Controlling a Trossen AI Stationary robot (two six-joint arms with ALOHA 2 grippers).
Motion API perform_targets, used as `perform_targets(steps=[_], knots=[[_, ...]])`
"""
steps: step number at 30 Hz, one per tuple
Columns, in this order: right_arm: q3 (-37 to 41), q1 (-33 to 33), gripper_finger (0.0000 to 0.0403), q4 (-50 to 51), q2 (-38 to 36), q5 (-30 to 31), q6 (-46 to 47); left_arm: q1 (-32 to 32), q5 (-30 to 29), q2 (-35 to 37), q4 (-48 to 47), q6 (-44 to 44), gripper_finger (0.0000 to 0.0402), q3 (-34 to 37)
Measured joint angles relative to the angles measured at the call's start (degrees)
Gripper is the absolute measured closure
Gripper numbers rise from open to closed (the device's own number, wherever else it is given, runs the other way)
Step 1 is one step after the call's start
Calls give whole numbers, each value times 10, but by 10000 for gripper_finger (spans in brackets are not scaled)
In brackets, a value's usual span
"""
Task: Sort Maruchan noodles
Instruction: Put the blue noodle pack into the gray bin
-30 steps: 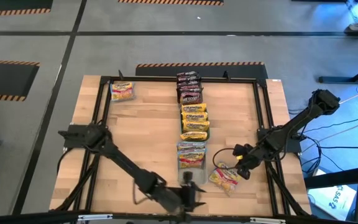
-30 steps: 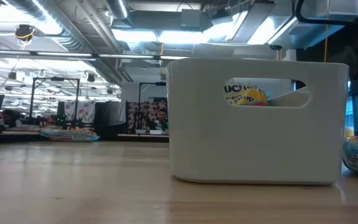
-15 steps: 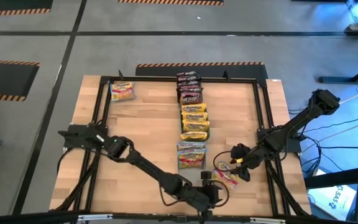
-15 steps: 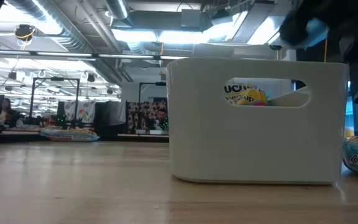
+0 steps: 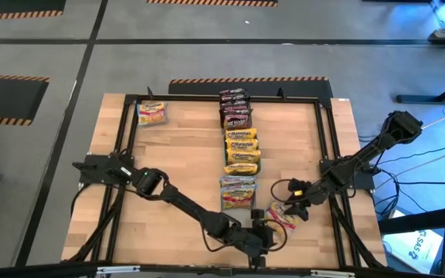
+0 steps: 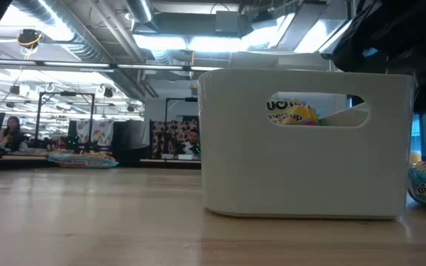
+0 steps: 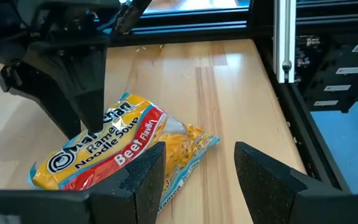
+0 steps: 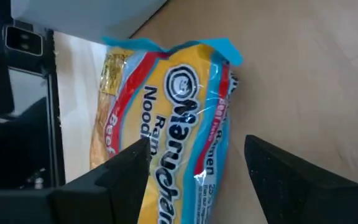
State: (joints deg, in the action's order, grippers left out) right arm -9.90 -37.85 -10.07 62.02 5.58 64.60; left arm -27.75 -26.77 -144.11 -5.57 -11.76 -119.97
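A yellow-and-red Maruchan packet (image 5: 281, 218) lies flat on the table near the front right; it also shows as the packet (image 7: 114, 152) and the packet (image 8: 179, 124). My right gripper (image 5: 289, 202) stands open over it, slanting down, one finger over its face and the other out beyond its edge. My left gripper (image 5: 269, 230) is open and level by the packet's near-left end (image 7: 201, 149). Other packets lie in a centre row: dark ones (image 5: 236, 108), yellow ones (image 5: 242, 148), pale ones (image 5: 238, 193). One packet (image 5: 151, 113) lies at the far left. My right gripper has one fingertip (image 7: 93, 118) standing at the packet's top face near its far edge; whether it touches I cannot tell. My left gripper has a finger (image 7: 148, 177) in front of the packet's near edge; whether it touches I cannot tell.
A black frame (image 5: 327, 154) runs around the table, with its rail close to the right of the packet. In the low view a white bin (image 6: 305, 140) stands near the camera, and a packet shows through its handle slot (image 6: 294, 112). Bare wood lies to the left of the row.
My left gripper has gone along the front edge toward the table's right, up to the loose packet, and sunk a little. My right gripper has tipped its fingers further down over the packet, which stays where it lay.
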Motion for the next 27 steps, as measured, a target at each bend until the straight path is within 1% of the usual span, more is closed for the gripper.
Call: perform_targets(steps=[4, 7, 12, 16, 21, 27], knots=[[3, 0, 159, 6, 0, 1, 22, 2, 0, 0, 0, -1, 216, 10], [3, 0, 159, 6, 0, 18, 29, 5, 4, 0, 1, -13, 216, 16], [3, 0, 159, -15, 17, -24, 42, 8, 4, 2, 6, -25, 216, 26], [2, 0, 160, -44, 53, -31, 60, 9, 4, 2, 9, -26, 216, 27], [2, 0, 160, -123, 100, -39, 60, 9, 4, 2, 9, -26, 216, 27], [-22, 0, 160, -145, 150, -57, 60, 9, 5, 2, 9, -26, 216, 27]])
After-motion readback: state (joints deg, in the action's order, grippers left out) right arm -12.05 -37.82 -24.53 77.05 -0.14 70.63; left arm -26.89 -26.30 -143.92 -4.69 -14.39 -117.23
